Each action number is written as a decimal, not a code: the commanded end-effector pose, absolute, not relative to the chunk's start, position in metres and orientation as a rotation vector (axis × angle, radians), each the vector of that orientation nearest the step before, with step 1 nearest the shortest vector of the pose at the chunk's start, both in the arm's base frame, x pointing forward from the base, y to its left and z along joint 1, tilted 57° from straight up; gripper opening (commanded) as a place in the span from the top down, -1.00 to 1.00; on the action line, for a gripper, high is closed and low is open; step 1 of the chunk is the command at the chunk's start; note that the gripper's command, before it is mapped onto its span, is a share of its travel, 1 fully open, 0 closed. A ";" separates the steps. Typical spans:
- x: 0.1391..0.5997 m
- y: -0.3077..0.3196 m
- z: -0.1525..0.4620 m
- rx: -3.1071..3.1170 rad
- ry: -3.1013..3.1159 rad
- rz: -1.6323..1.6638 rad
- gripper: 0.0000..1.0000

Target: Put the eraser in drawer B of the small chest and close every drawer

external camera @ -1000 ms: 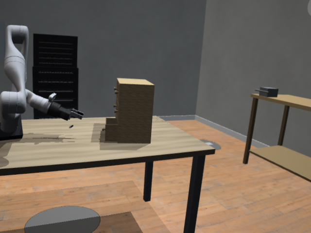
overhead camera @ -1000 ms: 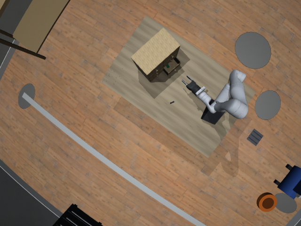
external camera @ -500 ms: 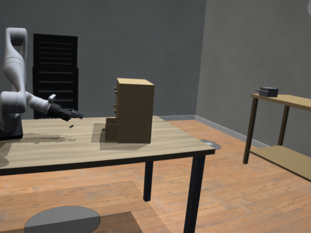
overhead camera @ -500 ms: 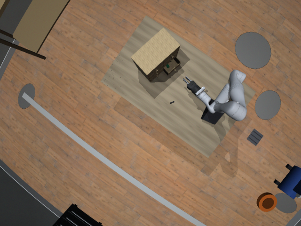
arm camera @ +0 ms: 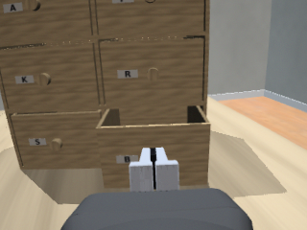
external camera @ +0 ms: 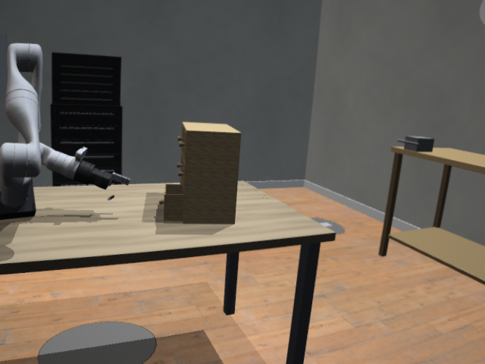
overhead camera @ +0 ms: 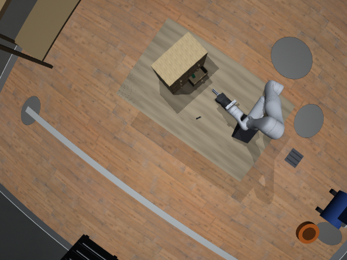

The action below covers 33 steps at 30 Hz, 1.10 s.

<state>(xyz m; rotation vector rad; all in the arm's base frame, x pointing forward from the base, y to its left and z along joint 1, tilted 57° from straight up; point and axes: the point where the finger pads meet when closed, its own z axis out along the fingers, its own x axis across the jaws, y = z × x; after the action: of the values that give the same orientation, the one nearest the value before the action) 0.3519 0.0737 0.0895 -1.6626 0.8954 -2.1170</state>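
While drawer B [overhead camera: 199, 78] [external camera: 173, 208] [arm camera: 153, 141] juts out, the shut pincer [overhead camera: 212, 90] [external camera: 128, 180] [arm camera: 153, 161] hangs apart.

Fingers [overhead camera: 215, 92] [external camera: 120, 178] now closed together.
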 end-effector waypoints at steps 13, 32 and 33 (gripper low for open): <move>0.368 0.064 0.087 -1.658 0.884 -2.114 1.00; 0.424 0.023 0.074 -1.657 0.889 -2.109 1.00; 0.426 0.022 0.074 -1.662 0.885 -2.114 1.00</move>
<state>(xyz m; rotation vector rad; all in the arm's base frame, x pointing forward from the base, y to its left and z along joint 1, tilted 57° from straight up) 0.4197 0.0328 0.0765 -1.6594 0.8737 -2.1008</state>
